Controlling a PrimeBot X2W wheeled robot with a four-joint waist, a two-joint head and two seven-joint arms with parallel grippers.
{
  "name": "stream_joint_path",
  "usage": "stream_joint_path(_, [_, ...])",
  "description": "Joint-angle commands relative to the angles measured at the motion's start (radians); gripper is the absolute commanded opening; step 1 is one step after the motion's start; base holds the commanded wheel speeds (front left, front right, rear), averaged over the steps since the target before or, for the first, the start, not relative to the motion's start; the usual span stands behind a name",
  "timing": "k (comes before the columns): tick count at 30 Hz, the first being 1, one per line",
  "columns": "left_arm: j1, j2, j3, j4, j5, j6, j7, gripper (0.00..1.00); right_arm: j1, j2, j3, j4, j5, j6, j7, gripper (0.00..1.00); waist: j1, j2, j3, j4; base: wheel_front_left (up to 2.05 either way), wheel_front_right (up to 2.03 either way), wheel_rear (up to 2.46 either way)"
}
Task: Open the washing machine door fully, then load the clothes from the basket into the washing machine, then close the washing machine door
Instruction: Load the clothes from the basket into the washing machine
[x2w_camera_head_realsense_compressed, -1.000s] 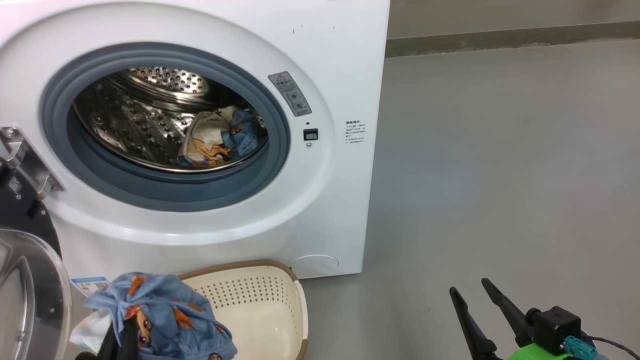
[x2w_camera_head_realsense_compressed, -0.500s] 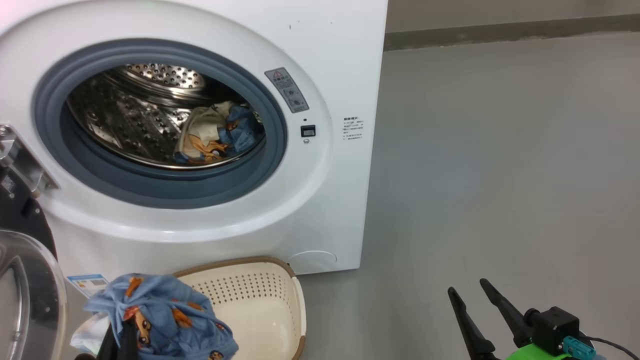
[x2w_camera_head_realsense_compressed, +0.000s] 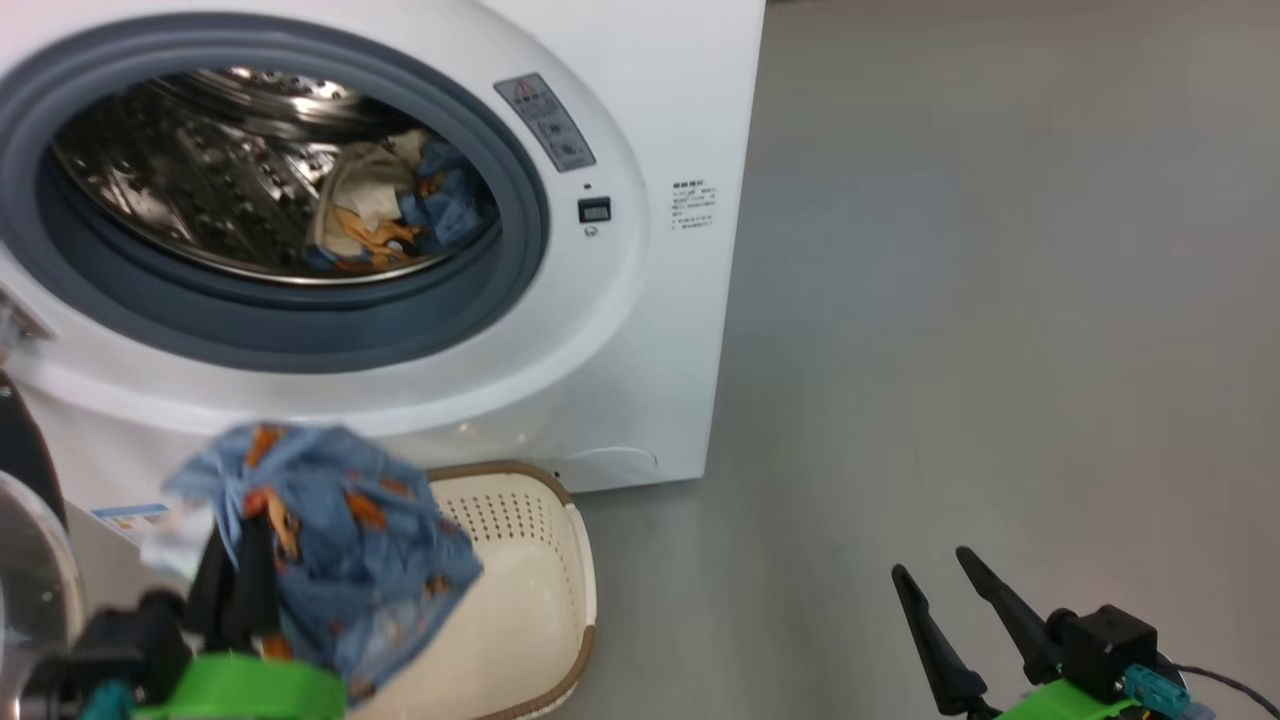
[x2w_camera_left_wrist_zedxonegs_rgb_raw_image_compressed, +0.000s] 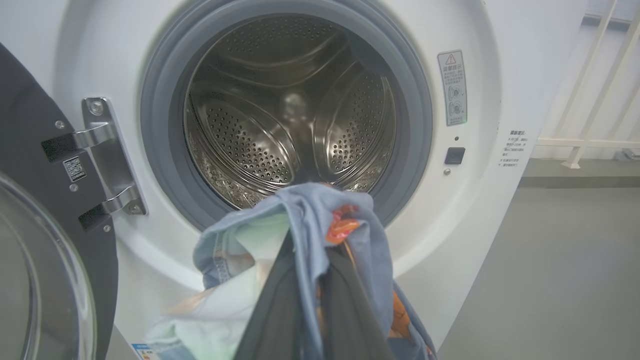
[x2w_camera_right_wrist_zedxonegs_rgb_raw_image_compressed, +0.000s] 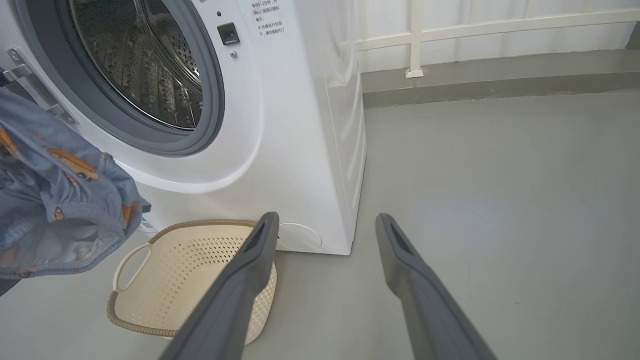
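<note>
Moving about level, your left gripper (x2w_camera_left_wrist_zedxonegs_rgb_raw_image_compressed: 312, 260) has carried its bundle of clothes (x2w_camera_head_realsense_compressed: 330, 540) to hang before the lower front of the washer (x2w_camera_head_realsense_compressed: 660, 350), just below the mouth; the washer's own slide up and left in the head view is only the camera tilting. Those fingers are pressed together on the blue cloth, pinching it high so the folds drape over them and clear the basket (x2w_camera_head_realsense_compressed: 500, 510). The door (x2w_camera_left_wrist_zedxonegs_rgb_raw_image_compressed: 30, 280) stands swung wide at the left on its hinge (x2w_camera_left_wrist_zedxonegs_rgb_raw_image_compressed: 105, 155), leaving the path to the drum (x2w_camera_left_wrist_zedxonegs_rgb_raw_image_compressed: 290, 125) open. Other garments (x2w_camera_head_realsense_compressed: 400, 215) already lie low at the drum's right. The basket sits on the floor (x2w_camera_head_realsense_compressed: 1000, 300) just before the washer and looks bare inside, so you are likely on the last load. Your right gripper (x2w_camera_head_realsense_compressed: 932, 562) waits low at the right, fingers spread and holding nothing, well apart from the work, where it cannot snag the cloth
</note>
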Motion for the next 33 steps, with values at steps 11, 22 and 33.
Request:
stream_joint_path(11, [-0.325,0.093,0.092,0.073,0.038,-0.032,-0.013,0.0,-0.098,0.0,0.063,-0.024,-0.021,0.002,-0.012,1.0,0.0,0.0,0.107,-0.065,0.0,0.0,0.0])
stream_joint_path(22, [-0.54,0.151,0.117,0.209,0.052,-0.047,-0.013,0.0,-0.135,0.002,0.064,-0.036,-0.017,0.002,-0.012,1.0,0.0,0.0,0.239,-0.111,0.0,0.0,0.0])
stream_joint_path(33, [-0.774,0.187,0.078,0.425,0.057,-0.07,-0.012,0.0,-0.193,0.021,0.083,-0.048,-0.01,0.002,-0.012,1.0,0.0,0.0,0.413,-0.14,0.0,0.0,0.0])
